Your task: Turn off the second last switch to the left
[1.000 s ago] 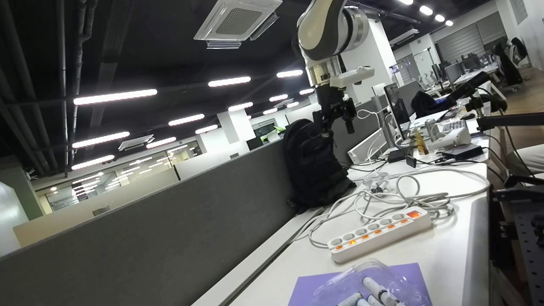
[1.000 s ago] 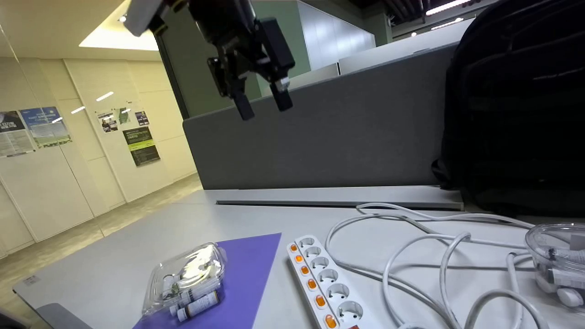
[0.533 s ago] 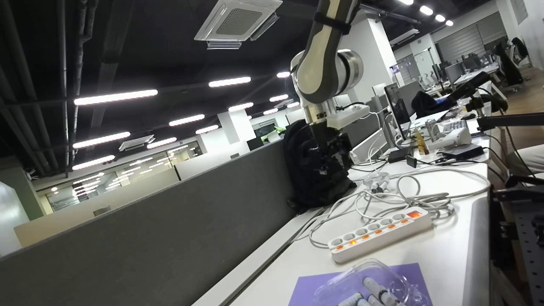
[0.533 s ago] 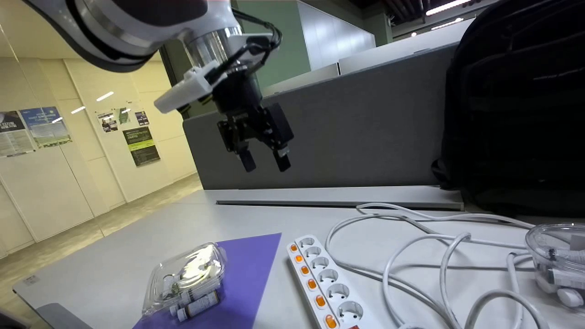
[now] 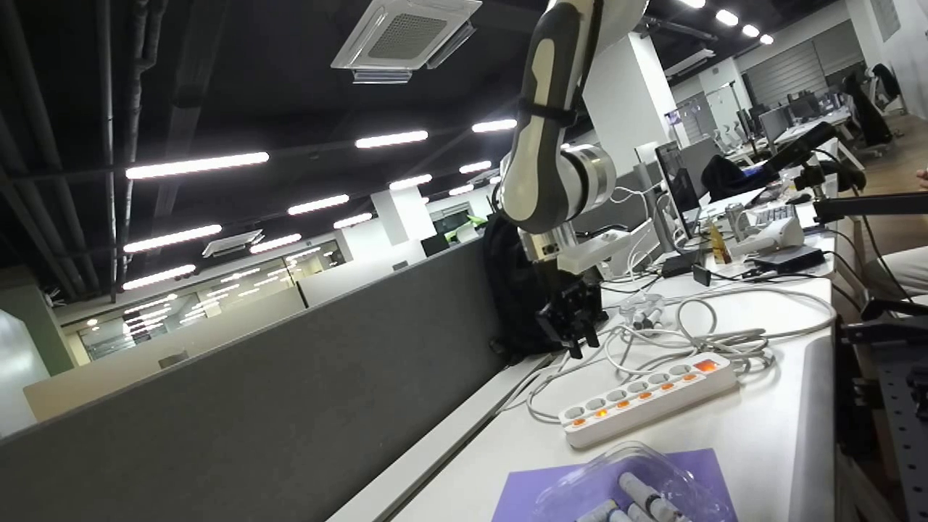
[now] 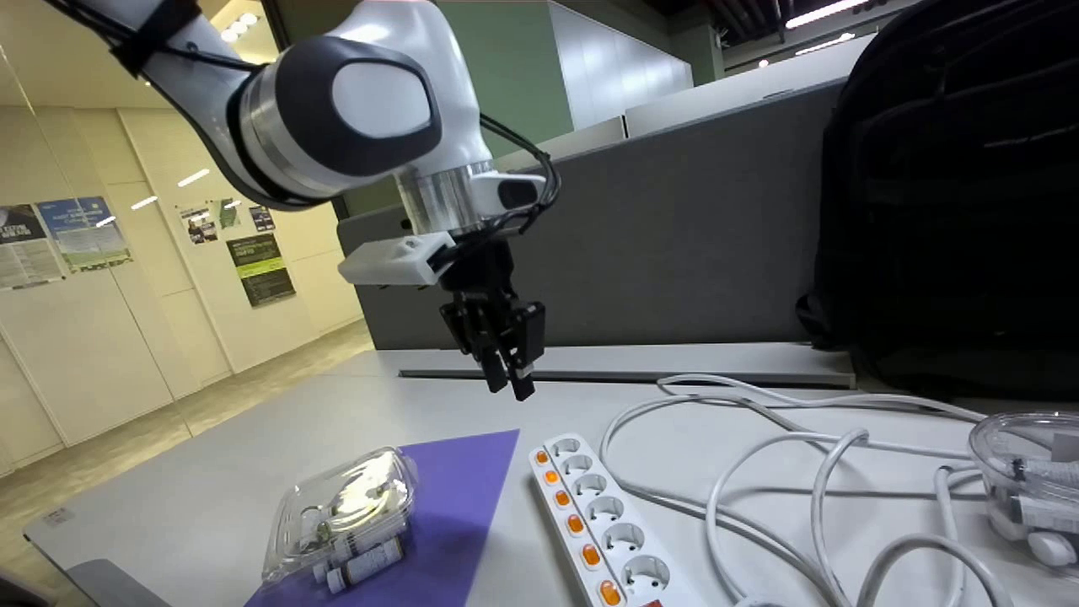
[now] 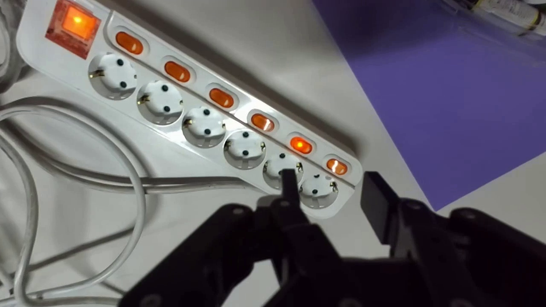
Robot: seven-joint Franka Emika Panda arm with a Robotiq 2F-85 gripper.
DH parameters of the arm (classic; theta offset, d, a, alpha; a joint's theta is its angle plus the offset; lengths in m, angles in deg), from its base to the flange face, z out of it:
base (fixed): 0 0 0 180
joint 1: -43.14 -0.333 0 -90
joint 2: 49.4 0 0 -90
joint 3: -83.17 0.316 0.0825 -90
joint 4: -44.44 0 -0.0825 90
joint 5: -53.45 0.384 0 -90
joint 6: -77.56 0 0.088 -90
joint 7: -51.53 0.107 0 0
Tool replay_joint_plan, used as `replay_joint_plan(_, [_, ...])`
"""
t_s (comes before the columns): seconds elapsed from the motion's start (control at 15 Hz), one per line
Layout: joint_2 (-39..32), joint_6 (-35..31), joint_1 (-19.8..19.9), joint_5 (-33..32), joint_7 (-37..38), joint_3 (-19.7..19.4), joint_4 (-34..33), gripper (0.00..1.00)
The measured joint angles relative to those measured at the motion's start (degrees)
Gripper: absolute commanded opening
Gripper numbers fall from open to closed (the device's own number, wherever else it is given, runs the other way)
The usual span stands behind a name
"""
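The white power strip [image 6: 584, 506] runs off the bottom in an exterior view, so just a bit of its big red switch [image 6: 652, 604] shows there. In the wrist view, one finger of the black tool [image 7: 330, 177] hides part of a socket [image 7: 275, 165]. The tool is unclenched, with its fingers a little way apart, and it hangs in the air over the desk [image 6: 211, 455]. The arm [image 6: 362, 93] is cut off at the top in both exterior views.

The second last switch [image 7: 301, 145] glows bright orange, at the end of the strip closer to the back edge of the desk. White cords [image 6: 822, 489] curl beside the strip. A gray divider [image 6: 674, 244] stands along the back edge, with a black backpack [image 6: 944, 211] by it. Past the desk are posters [image 6: 261, 270] with words too small to read.

Nearer the desk corner with a sticker [image 6: 56, 516], a clear box [image 6: 282, 527] sits on a purple sheet [image 6: 459, 472]. White tubes [image 6: 367, 565] are at the box; I cannot tell if all are inside. A round clear tub [image 6: 1011, 417], cut off at the side, has small white things [image 6: 1045, 516] in it.
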Motion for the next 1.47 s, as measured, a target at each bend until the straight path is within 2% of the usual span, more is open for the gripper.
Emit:
replay_joint_plan(0.07, [-1.40,-0.19,0.00,1.28,-0.51,0.04,-0.82,0.06])
replay_joint_plan(0.2, [-3.72,-0.53,0.00,3.21,-1.44,0.26,-2.32,0.00])
replay_joint_plan(0.53, [-7.03,-0.60,0.02,5.22,-2.43,0.85,-4.81,0.01])
replay_joint_plan(1.0, [-7.44,-1.01,-0.06,4.28,-2.28,0.70,-4.57,0.00])
replay_joint_plan(1.47, [-11.84,-7.94,-1.02,1.01,-2.10,-0.03,-3.17,0.00])
